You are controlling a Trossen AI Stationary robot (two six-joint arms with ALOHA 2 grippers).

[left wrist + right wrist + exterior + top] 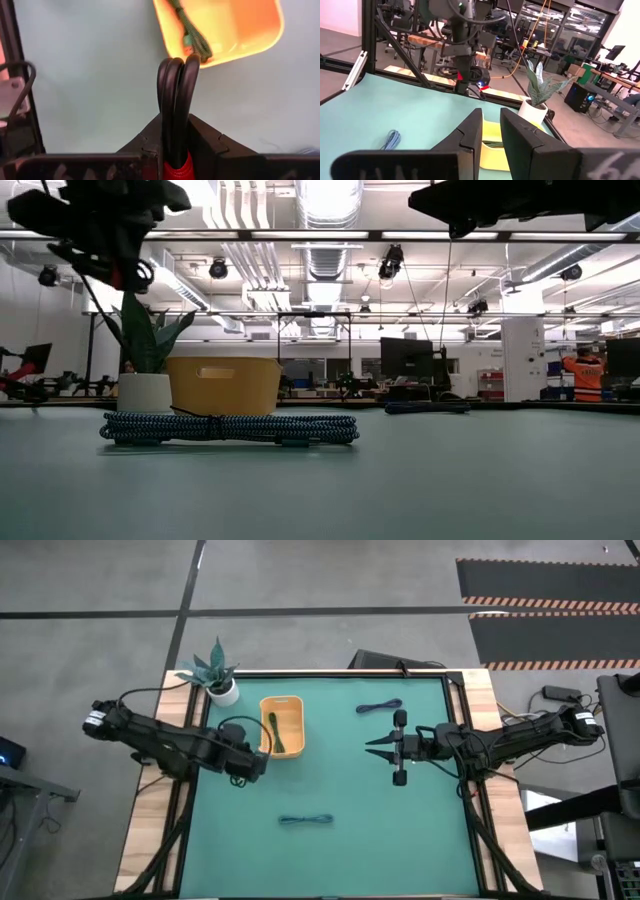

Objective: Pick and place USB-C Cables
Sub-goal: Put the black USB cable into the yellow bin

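Note:
My left gripper (245, 758) is above the table beside the yellow tray's (296, 705) near-left corner, shut on the black-and-red cable (175, 85). The dark green cable (272, 732) lies in the tray and also shows in the left wrist view (192, 32). The blue-purple cable (378, 706) lies on the mat at the far right. The teal-blue cable (306, 820) lies on the mat near the front, and shows close up in the low view (230, 428). My right gripper (372, 748) hovers right of centre, pointing toward the tray, its fingers slightly apart (491, 135) and empty. My left gripper pinches the black-and-red cable bundle between its two fingers (205, 142), which point down from above and lie along the bundle. The black looped end (175, 67) sticks out past the fingertips. A red part (177, 170) sits far back between them. The cable is clear of the mat.
A potted plant (218, 675) stands at the far-left corner beside the tray. A black frame runs along the table's edges (460, 690). Open green mat lies between the two grippers (330, 770).

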